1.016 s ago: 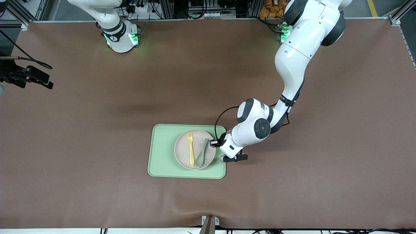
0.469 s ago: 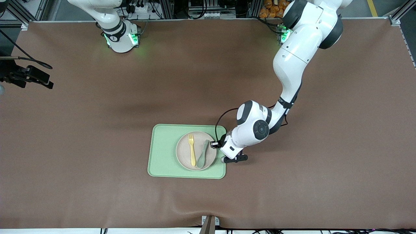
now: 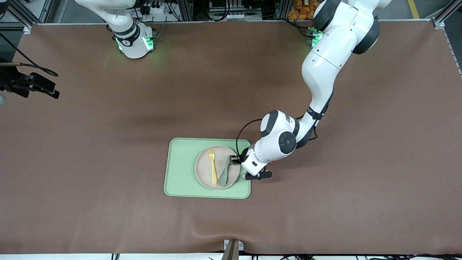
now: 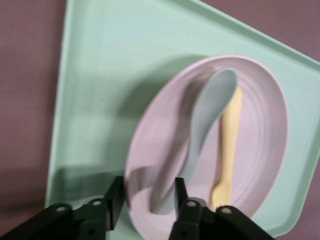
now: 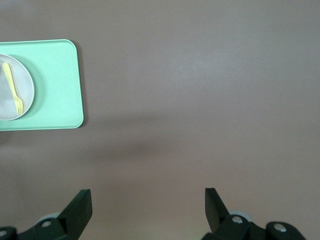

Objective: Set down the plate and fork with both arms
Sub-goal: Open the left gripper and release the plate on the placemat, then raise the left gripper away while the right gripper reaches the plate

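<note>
The pale plate [image 3: 204, 175] lies on the green tray [image 3: 180, 169], toward the left arm's end of it. The yellow fork [image 3: 213, 166] and a teal spoon [image 3: 224, 169] lie side by side in the plate. My left gripper [image 3: 234, 159] is low at the plate's edge nearest the left arm. In the left wrist view the left gripper [image 4: 147, 192] is open and straddles the plate's rim [image 4: 137, 170], one finger over the tray [image 4: 100, 75], the other inside by the spoon's handle [image 4: 207, 115], beside the fork [image 4: 226, 145]. My right gripper [image 5: 147, 205] is open and empty, high over bare table.
My right gripper juts in at the right arm's end of the table. A small bracket [image 3: 232, 249] sits at the table's edge nearest the front camera. The right wrist view shows the tray [image 5: 55, 90] with the plate [image 5: 25, 80] and fork [image 5: 12, 87].
My left gripper has opened at the plate, and its fingers now straddle the rim. The plate shifted slightly on the tray. The right arm has not moved.
</note>
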